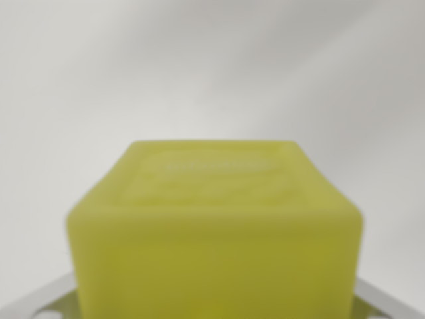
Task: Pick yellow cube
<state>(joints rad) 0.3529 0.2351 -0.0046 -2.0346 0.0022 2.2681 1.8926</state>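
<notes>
Yellow cube [216,232] fills the lower middle of the wrist view, blurred and very close. Pale gripper [216,307] parts show at five and seven o'clock beside it; whether they clamp it cannot be told.

One blurred, yellow-green cube with rounded edges and a faint raised pattern on its top face [214,226] fills the lower middle. Two pale grey metal pieces, probably the gripper's fingers, show at the bottom corners: one left of the cube [40,300], one right of it [388,302]. One plain whitish surface [212,66] spreads behind the cube.
</notes>
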